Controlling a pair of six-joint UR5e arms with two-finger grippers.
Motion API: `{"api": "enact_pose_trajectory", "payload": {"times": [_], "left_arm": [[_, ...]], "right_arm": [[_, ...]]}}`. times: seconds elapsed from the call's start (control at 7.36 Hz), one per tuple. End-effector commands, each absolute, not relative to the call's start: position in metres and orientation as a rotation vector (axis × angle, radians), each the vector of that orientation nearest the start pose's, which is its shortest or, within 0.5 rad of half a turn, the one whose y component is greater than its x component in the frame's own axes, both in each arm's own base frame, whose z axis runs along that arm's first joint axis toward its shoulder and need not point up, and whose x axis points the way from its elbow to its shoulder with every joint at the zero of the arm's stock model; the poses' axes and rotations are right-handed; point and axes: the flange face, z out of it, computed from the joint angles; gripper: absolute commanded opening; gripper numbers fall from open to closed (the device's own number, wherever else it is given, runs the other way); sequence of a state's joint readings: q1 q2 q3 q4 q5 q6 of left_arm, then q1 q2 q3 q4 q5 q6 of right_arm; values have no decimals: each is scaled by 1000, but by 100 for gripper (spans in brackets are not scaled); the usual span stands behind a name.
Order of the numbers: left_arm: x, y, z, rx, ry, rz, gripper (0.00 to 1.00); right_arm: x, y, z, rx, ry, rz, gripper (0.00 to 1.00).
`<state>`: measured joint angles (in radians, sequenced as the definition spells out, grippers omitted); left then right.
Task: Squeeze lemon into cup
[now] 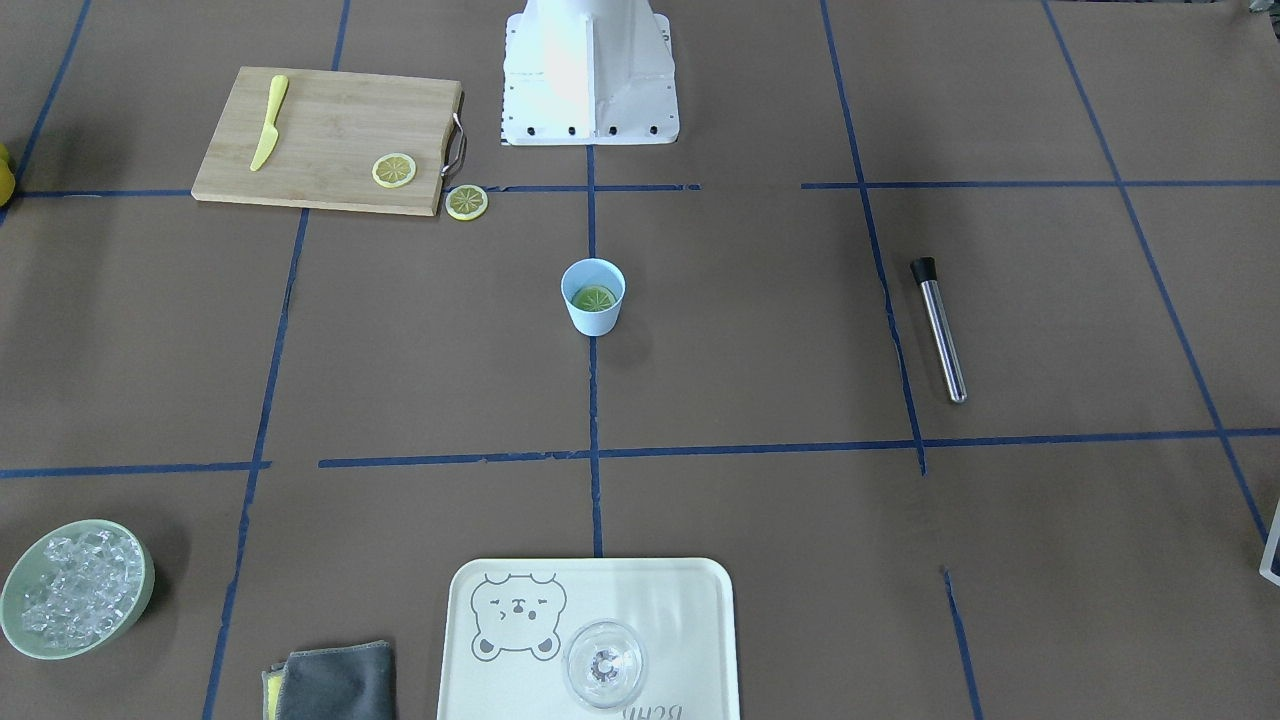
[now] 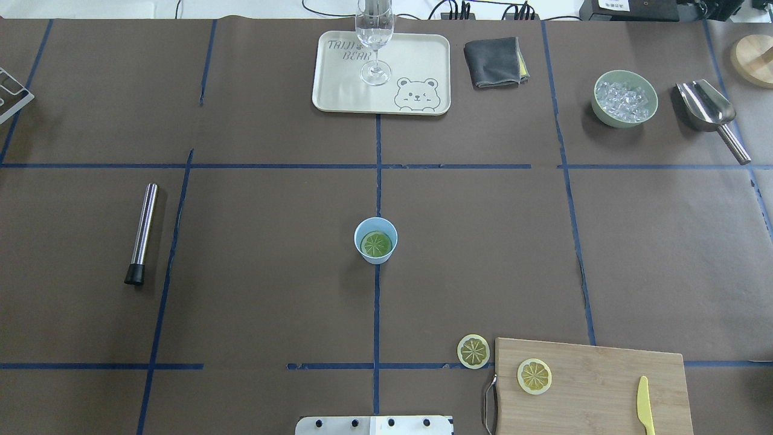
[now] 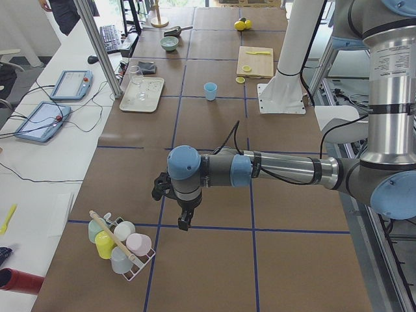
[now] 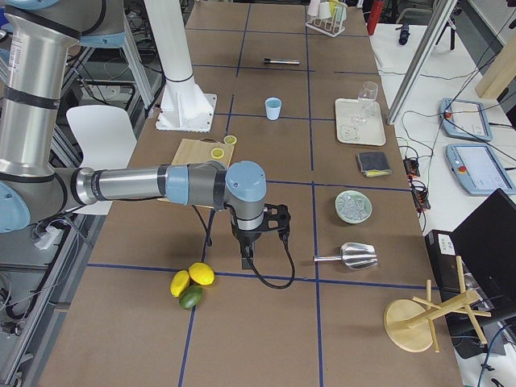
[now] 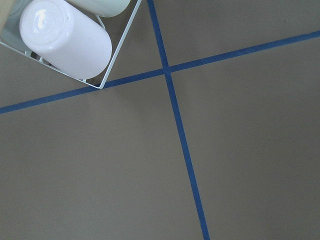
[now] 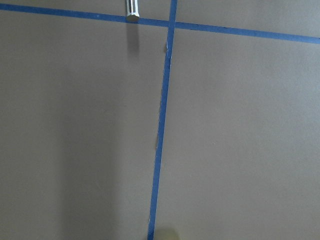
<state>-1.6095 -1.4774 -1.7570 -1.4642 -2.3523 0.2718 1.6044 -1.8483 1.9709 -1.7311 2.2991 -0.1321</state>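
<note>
I started from my own tools. The left gripper hung over bare table, well apart from the cup on its left side. The right gripper hung just as far off on the cup's right side. Only the side cameras showed them and the wrist cameras showed no fingers, so I could not tell whether the fingers were released or clenched.

On the robot's side of the cup and to its right lay the board with the knife and one slice. A loose slice lay on the table, just beside the board's corner that is nearest the cup. In the cup itself the lemon lay flat on the bottom. Beyond the cup stood the tray with the glass.

I judged that one piece was already delivered and that the next would be the loose slice, which was a job for the right arm. To do this well, I would have the fingers released and come straight down. I would pinch across the slice's edge, because a thin flat disc slips easily. I would carry it over the middle of the cup's mouth, squeeze there and release it low. The cup looked light, so I would keep the fingers away from its rim.
</note>
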Motion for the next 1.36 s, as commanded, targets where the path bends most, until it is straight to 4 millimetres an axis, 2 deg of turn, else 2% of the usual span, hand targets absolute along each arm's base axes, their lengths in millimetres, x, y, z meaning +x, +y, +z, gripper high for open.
{"api": "enact_pose_trajectory", "payload": {"times": [0.0, 1.22], "left_arm": [[-82, -454, 614, 125, 769, 222, 100], [-81, -455, 608, 137, 780, 225, 100]], "right_arm": [[79, -368, 598, 28, -730, -76, 100], [79, -371, 596, 30, -736, -72, 100]]}}
